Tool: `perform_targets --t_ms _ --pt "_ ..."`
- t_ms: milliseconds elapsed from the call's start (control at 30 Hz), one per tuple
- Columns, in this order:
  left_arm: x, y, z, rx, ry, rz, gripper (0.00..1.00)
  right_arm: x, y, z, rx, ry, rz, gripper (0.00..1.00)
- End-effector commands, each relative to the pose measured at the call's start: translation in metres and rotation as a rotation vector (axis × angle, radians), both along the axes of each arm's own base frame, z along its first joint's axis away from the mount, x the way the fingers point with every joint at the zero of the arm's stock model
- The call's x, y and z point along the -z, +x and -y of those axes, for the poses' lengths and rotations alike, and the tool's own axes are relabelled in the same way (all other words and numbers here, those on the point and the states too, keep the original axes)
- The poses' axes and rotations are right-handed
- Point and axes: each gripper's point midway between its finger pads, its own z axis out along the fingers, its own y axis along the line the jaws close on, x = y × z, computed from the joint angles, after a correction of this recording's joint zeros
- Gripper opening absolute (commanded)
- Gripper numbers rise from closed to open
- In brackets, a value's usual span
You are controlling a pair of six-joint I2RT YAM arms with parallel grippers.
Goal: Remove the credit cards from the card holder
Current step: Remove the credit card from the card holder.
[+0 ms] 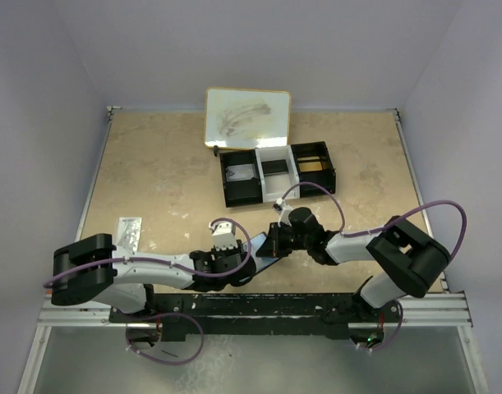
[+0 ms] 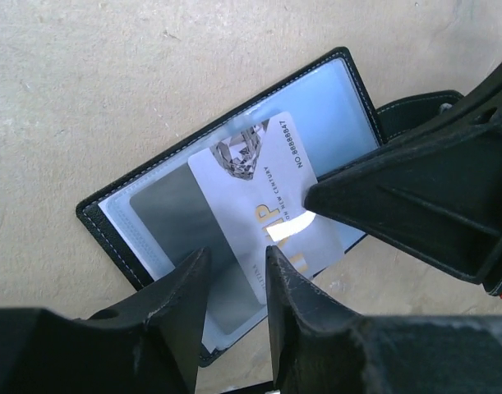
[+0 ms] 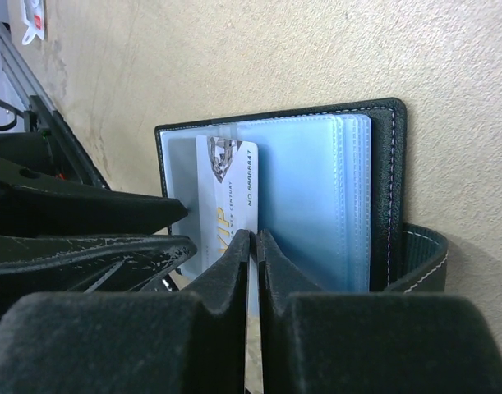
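The black card holder [image 2: 152, 205] lies open on the table, shiny grey-blue pockets up; it also shows in the right wrist view [image 3: 316, 180] and the top view [image 1: 265, 264]. A white VIP credit card [image 2: 251, 189] sticks partly out of a pocket. My right gripper [image 3: 253, 238] is shut on the edge of that card [image 3: 226, 185]; its tip shows in the left wrist view [image 2: 316, 197]. My left gripper [image 2: 234, 267] is open, its fingers over the holder's near edge, empty. Both grippers meet over the holder in the top view, left [image 1: 238, 267] and right [image 1: 271, 246].
A black-and-white three-compartment tray [image 1: 275, 172] stands behind the grippers, with a small whiteboard [image 1: 247, 116] behind it. A silvery flat piece [image 1: 129, 232] lies at the left. The metal rail [image 1: 259, 308] runs along the near edge.
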Motion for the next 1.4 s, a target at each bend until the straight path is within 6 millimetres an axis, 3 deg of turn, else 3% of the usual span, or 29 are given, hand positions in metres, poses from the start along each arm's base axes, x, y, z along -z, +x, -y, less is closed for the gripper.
perform_targets --t_ms 0,433,767,1100,1233,1367 --pt "0.005 -0.003 0.001 -0.021 -0.042 -0.018 0.30 0.004 -0.002 0.001 -0.011 0.005 -0.006 0.07" --pt "0.021 -0.007 -0.007 -0.013 0.007 -0.039 0.17 -0.004 -0.018 -0.018 -0.147 0.127 -0.030 0.21" --pt "0.025 -0.007 -0.015 -0.026 0.034 -0.039 0.15 0.000 -0.021 -0.020 -0.159 0.152 -0.053 0.16" --pt "0.024 -0.007 -0.018 -0.028 0.048 -0.036 0.14 0.002 -0.014 -0.012 -0.131 0.133 -0.052 0.20" --pt "0.025 -0.007 -0.019 -0.029 0.054 -0.037 0.14 -0.001 -0.009 -0.007 -0.106 0.135 -0.043 0.07" --pt "0.022 -0.006 -0.020 -0.034 0.053 -0.030 0.14 -0.005 -0.002 -0.002 -0.072 0.112 -0.018 0.02"
